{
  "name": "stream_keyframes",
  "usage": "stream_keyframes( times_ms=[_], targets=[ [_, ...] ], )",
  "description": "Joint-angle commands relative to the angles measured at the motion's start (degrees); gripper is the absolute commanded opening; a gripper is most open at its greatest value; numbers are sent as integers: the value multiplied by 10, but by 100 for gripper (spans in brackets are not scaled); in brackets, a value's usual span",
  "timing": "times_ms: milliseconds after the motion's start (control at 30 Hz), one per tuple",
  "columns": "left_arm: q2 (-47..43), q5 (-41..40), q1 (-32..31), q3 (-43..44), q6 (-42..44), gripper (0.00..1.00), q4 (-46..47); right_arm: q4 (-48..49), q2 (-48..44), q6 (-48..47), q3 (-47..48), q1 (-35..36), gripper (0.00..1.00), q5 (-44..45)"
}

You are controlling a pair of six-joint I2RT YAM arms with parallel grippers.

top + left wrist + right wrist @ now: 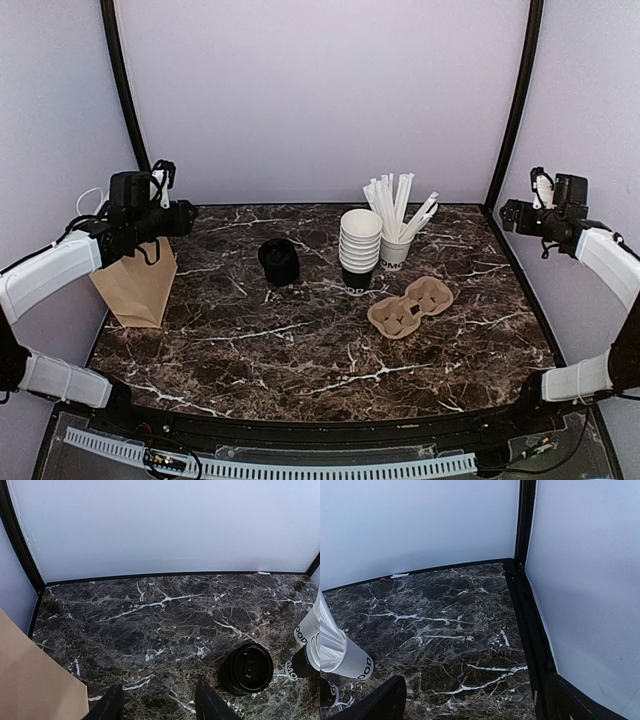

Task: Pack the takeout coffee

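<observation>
A stack of black cup lids stands on the marble left of centre. In the left wrist view it shows ahead and to the right of my fingers. My left gripper (184,216) hovers at the far left above a brown paper bag (135,285), apart from the lids. It (161,706) is partly open with only marble between the fingers. My right gripper (506,213) is raised at the far right edge. It (480,702) is wide open and holds nothing.
A pile of lidless black cups (359,248) stands mid-table, with a white cup of wrapped straws (395,245) just right of it. A brown cardboard cup carrier (410,306) lies in front of them. The bag's flat side (35,680) fills the left wrist view's lower left corner.
</observation>
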Motion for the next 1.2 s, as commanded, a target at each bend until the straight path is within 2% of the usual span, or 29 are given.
stream_keyframes(
  times_ms=[0, 133, 233, 533, 733, 933, 1167],
  targets=[
    [6, 72, -4, 30, -11, 56, 38, 93, -15, 10, -39, -14, 99, 9],
    [37, 101, -37, 91, -13, 59, 7, 117, -21, -45, -75, -23, 99, -44],
    [87, 124, -76, 171, -22, 59, -37, 126, -23, -63, -87, -27, 98, -83],
    [288, 128, -209, 466, -53, 42, -223, 141, -21, -103, -101, -31, 93, -167],
    [424, 136, -259, 649, -70, 39, -345, 143, -15, -120, -100, -31, 91, -201],
    [507, 144, -278, 736, -98, 34, -383, 140, -10, -130, -98, -32, 90, -221],
    [547, 160, -293, 757, -108, 29, -386, 137, -5, -133, -97, -31, 90, -235]
  ],
)
